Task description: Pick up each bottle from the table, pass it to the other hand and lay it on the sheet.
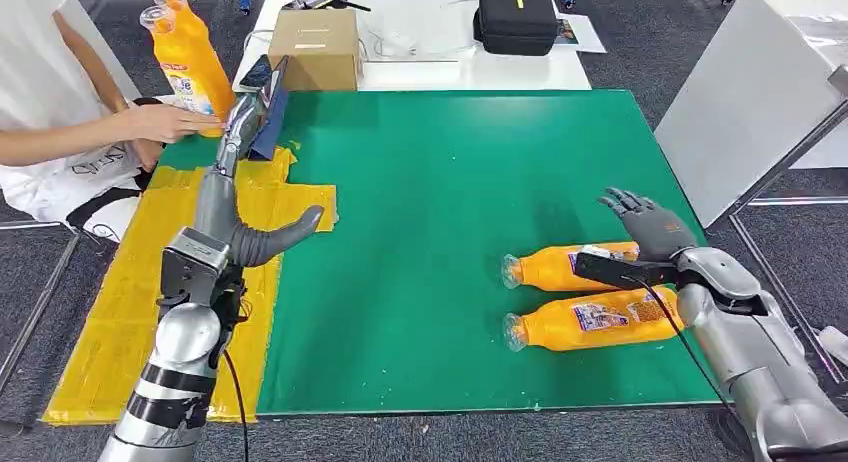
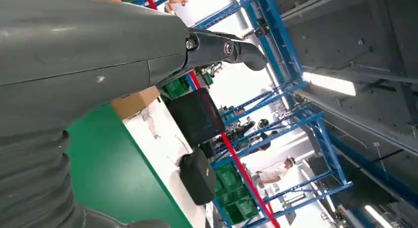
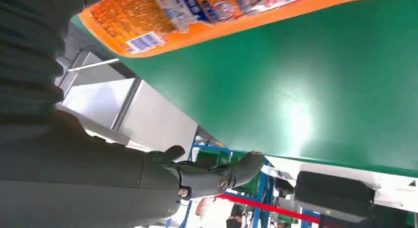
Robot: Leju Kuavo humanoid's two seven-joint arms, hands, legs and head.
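Note:
Two orange bottles lie side by side on the green mat (image 1: pixel 430 182) at the right, the farther bottle (image 1: pixel 560 267) and the nearer bottle (image 1: pixel 590 322), necks pointing left. My right hand (image 1: pixel 650 227) hovers open over their base ends, fingers spread, holding nothing; its wrist view shows a bottle's label (image 3: pixel 222 16) close by. My left hand (image 1: pixel 225 182) reaches upward over the yellow sheet (image 1: pixel 120 312) at the left, open and empty. A person at the far left holds two more orange bottles (image 1: pixel 185 52) upright, one hand (image 1: pixel 165 122) near my left fingertips.
A dark blue object (image 1: pixel 270 117) stands at the sheet's far end beside my left fingers. Behind the mat a white table (image 1: pixel 430 72) carries a cardboard box (image 1: pixel 315 47) and a black case (image 1: pixel 515 17). A white panel (image 1: pixel 745 102) leans at the right.

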